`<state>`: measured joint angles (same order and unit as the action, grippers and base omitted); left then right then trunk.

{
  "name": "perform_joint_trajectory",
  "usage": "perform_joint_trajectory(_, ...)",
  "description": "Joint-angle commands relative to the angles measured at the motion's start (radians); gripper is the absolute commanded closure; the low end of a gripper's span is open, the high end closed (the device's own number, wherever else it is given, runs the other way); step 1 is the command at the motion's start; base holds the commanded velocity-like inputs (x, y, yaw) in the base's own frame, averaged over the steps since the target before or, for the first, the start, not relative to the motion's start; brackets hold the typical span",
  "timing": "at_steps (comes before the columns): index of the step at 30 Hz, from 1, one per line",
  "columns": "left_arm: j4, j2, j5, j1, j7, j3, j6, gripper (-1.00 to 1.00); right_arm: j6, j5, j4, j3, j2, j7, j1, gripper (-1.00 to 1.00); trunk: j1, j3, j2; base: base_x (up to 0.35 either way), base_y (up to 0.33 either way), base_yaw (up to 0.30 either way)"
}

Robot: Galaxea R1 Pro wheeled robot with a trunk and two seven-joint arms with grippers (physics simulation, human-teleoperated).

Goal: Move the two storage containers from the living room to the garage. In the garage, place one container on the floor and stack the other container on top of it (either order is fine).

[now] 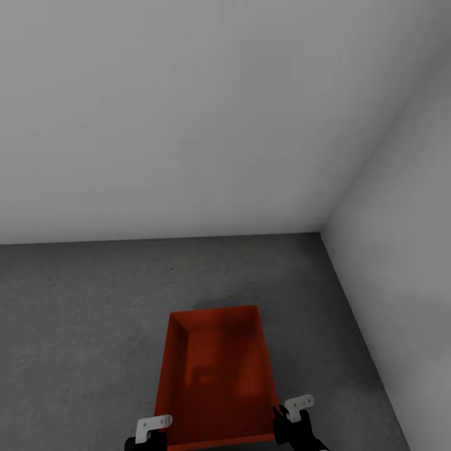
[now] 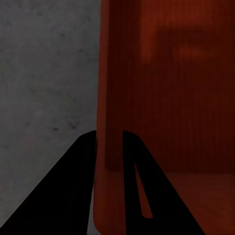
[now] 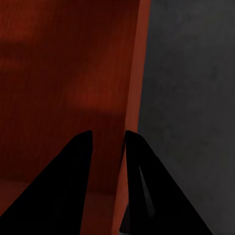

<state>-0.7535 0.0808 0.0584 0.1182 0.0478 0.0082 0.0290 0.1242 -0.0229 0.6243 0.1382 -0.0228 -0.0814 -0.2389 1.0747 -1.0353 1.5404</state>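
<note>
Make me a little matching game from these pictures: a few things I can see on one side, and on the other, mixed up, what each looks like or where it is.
Things:
1. storage container
2. floor
3. walls
4. left gripper

Descriptions:
A. plain pale grey, meeting in a corner
B. orange-red, open on top, nothing inside
C. fingers either side of a thin side wall of the bin
D. dark grey, rough

Pairs: 1-B, 2-D, 3-A, 4-C

The right gripper clamps the opposite side wall the same way.
</note>
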Motion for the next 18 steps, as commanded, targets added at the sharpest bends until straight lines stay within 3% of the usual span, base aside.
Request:
perform_joint_trajectory(1,0.003,0.007,0.011,0.000,-0.011,0.007,0.003,1.00,0.069,0.009,0.002,-0.008,-0.058,-0.008,0.000,1.00,0.004,-0.004,0.007,0.000,0.000,0.000)
perform_joint_trajectory(18,0.003,0.007,0.011,0.000,-0.011,0.007,0.003,1.00,0.069,0.009,0.002,-0.008,-0.058,-0.009,0.000,1.00,0.069,-0.057,0.126,0.000,0.000,0.000)
